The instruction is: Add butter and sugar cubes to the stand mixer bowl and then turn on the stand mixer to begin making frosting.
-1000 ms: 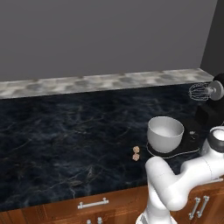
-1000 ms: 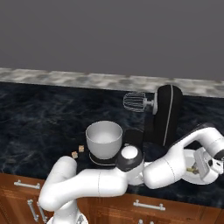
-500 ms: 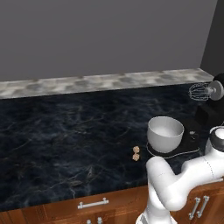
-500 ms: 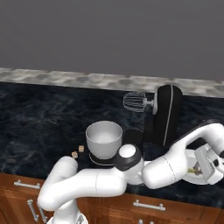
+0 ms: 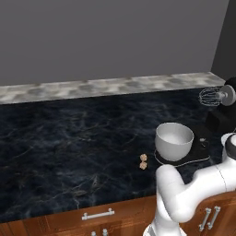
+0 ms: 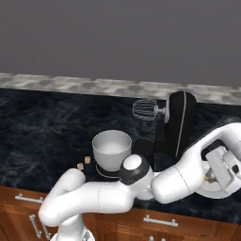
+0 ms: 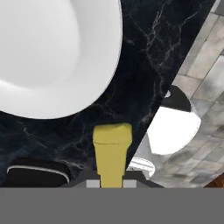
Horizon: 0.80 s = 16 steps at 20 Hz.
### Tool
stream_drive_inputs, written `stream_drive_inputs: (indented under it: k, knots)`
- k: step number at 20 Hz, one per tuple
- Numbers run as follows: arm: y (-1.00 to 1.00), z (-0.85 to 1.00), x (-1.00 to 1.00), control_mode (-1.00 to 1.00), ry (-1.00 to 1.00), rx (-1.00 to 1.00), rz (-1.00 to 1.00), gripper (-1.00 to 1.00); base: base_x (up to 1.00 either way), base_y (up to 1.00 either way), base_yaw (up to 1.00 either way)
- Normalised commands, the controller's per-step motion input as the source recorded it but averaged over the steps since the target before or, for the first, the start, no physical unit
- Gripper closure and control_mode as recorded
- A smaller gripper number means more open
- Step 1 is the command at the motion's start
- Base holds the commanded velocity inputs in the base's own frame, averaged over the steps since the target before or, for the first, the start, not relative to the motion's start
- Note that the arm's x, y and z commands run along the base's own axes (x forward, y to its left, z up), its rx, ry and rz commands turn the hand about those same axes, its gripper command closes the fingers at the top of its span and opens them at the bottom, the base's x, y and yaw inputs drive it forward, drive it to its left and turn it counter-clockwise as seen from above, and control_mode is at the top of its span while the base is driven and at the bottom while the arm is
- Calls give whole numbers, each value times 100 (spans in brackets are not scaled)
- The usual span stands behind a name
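I have the gripper (image 7: 111, 183) pinched tight on a yellow rectangular stick of butter (image 7: 112, 151), which stands up between the fingertips in the hand view; the grip is low on the stick so most of it hangs free to drop cleanly. Behind it spreads a large white round plate (image 7: 48, 57) on the dark blue-black marbled stone counter (image 5: 69, 138). I judge the butter came off that plate, but I can't confirm that.

In the right base view the hand (image 6: 225, 164) hangs off to the right, near the counter's front edge, well apart from the deep pale grey-white metal mixer bowl (image 6: 111, 149). The bowl sits on the flat base of the black stand mixer (image 6: 176, 124), whose head is tilted so that the silver wire whisk (image 6: 144, 109) clears the rim and leaves the opening free for loading.

Two small tan sugar cubes (image 5: 143, 161) lie just beside the bowl's left side, close to the front edge, handy for the next pick.

My judgement: the butter stage is underway, and I must now carry the stick across and above the bowl.
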Motion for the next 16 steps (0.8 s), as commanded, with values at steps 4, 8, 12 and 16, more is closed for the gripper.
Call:
stream_drive_inputs:
  k: [4,8,12,16]
  knots:
    - [98,33,-71,-100,-22,-26,0,100,0,0,0]
    - [100,33,-72,-100,-25,-29,2,100,0,0,0]
    - [100,36,-77,-100,-26,-30,1,100,0,0,0]
    - [100,38,-78,-100,-26,-32,0,100,0,0,0]
